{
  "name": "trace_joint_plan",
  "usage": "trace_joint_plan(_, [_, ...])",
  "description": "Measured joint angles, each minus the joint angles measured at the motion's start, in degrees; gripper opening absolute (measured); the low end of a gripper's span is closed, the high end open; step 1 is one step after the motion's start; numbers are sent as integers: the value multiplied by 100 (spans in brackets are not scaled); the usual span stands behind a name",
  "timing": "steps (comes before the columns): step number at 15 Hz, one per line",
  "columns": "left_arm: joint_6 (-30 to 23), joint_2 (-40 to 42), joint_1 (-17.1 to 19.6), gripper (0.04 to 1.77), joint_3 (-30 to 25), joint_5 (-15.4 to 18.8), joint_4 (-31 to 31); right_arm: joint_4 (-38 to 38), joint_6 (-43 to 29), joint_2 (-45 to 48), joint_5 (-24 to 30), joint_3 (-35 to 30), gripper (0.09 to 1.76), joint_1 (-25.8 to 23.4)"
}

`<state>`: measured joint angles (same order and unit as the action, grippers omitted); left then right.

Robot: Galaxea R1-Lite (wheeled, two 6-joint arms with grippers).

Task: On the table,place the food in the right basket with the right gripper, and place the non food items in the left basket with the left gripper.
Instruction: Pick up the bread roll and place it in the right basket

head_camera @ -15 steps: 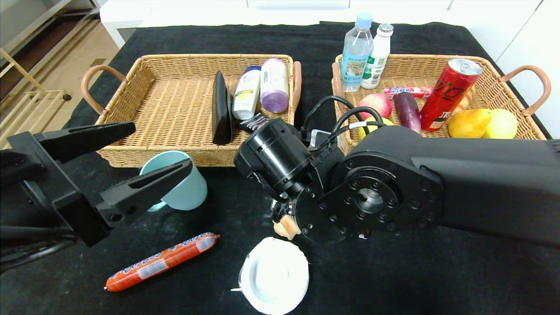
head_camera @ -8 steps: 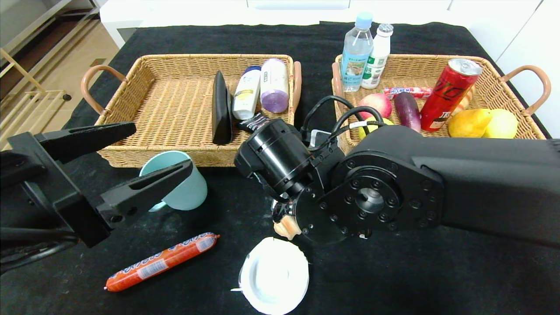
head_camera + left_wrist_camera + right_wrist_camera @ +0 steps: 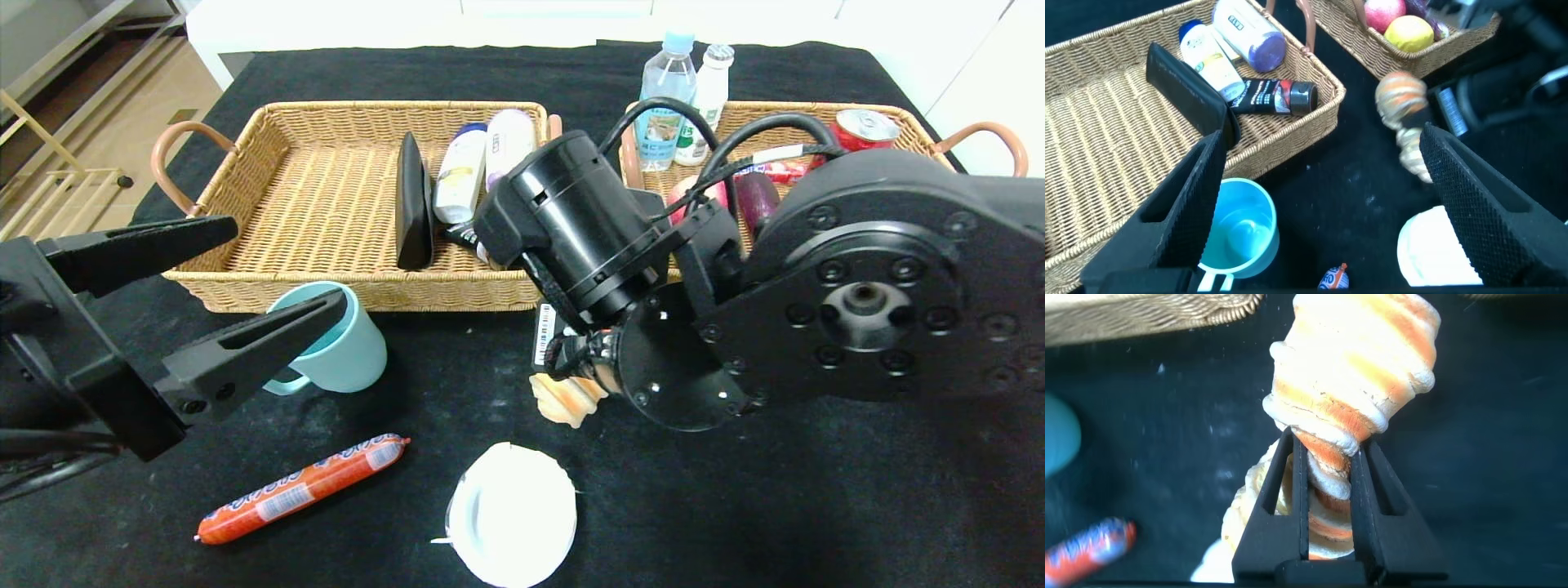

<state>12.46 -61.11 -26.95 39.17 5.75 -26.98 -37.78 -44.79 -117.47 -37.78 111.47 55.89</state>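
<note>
Right gripper (image 3: pixel 1327 469): clamped on spiral pastry (image 3: pixel 565 398), lifted above the black table (image 3: pixel 735 523) near its centre, just in front of the gap between baskets. Right arm bulk screens much of the right basket (image 3: pixel 976 135) at the far right edge; bottles (image 3: pixel 665 98), red can (image 3: pixel 865 128) and fruit partly visible there.

Left gripper (image 3: pixel 208 314): spread wide, holding nothing, at the near left edge, over the light-blue mug (image 3: pixel 343 347). Mug just in front of the left basket (image 3: pixel 245 163), which contains a black case (image 3: pixel 412 200), bottles and a tube.

Toward the near edge: sausage (image 3: pixel 302 488) and white lid (image 3: pixel 512 514), apart from each other.
</note>
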Motion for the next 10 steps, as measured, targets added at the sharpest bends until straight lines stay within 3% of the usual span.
trace_joint_plan(6, [2,-21,-24,172,-28,-2,0,-463,625,711,-315,-402,40,-444])
trace_joint_plan(10, [2,-46,-112,172,-56,-9,0,-166,1486,1093,66,-354,38,-948])
